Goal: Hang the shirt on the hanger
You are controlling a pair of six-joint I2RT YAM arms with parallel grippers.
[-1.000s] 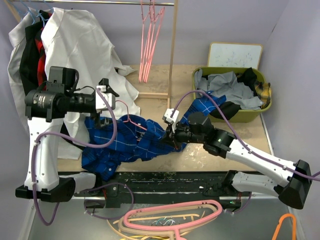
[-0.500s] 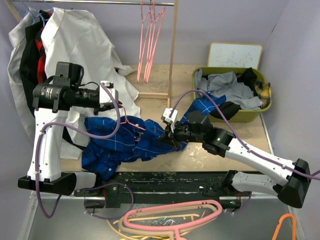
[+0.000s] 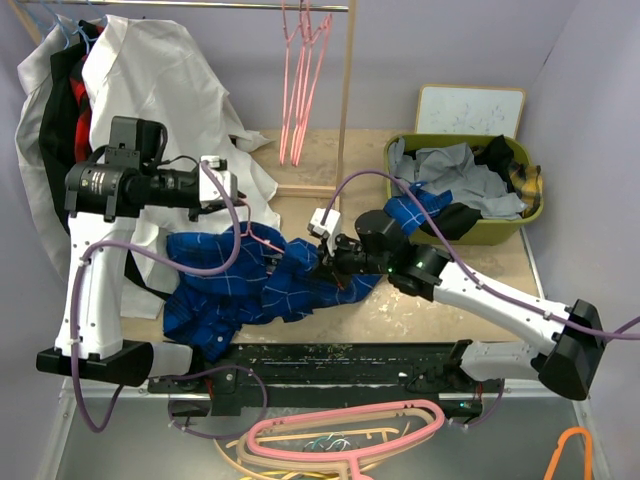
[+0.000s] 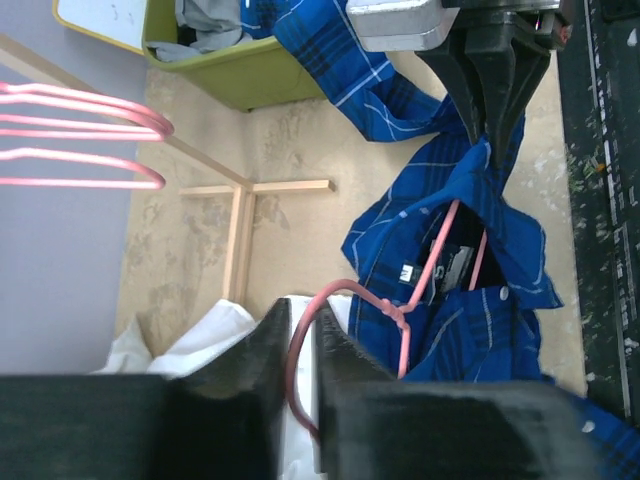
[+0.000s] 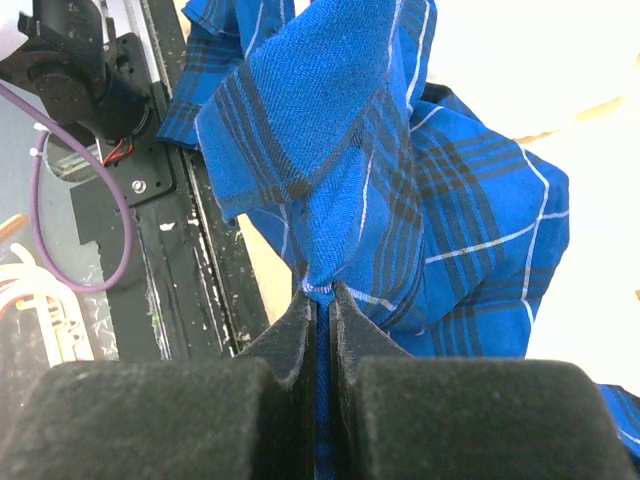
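2 tools share this step, and I judge it goes well only if they work against each other. The left tool [image 4: 298,335] should hold the hanger [image 4: 437,255] firm by its hook. The right tool [image 5: 320,298] should then draw its fold of the shirt [image 5: 400,170] along the wire and away from the hook, slowly, so the soft cloth slides over the hanger's shoulder instead of dragging the hanger along. I would lift that fold a little as I pull, to hold the neck opening wide. The left tool's jaws are closed down to a narrow slit with the pink hook wire pinched between them. The right tool's jaws are pressed nearly together on a bunched ridge of blue check, with no gap that I can see. From the left wrist view, the hanger runs from the hook down into the collar, beside the neck label, so 1 side seems to be inside the shirt. I cannot tell how far it reaches under the cloth. Beyond the 2 tools, the shirt lies crumpled on the counter [image 3: 490,265] between the arms, with 1 end trailing toward the green bin [image 3: 470,238].
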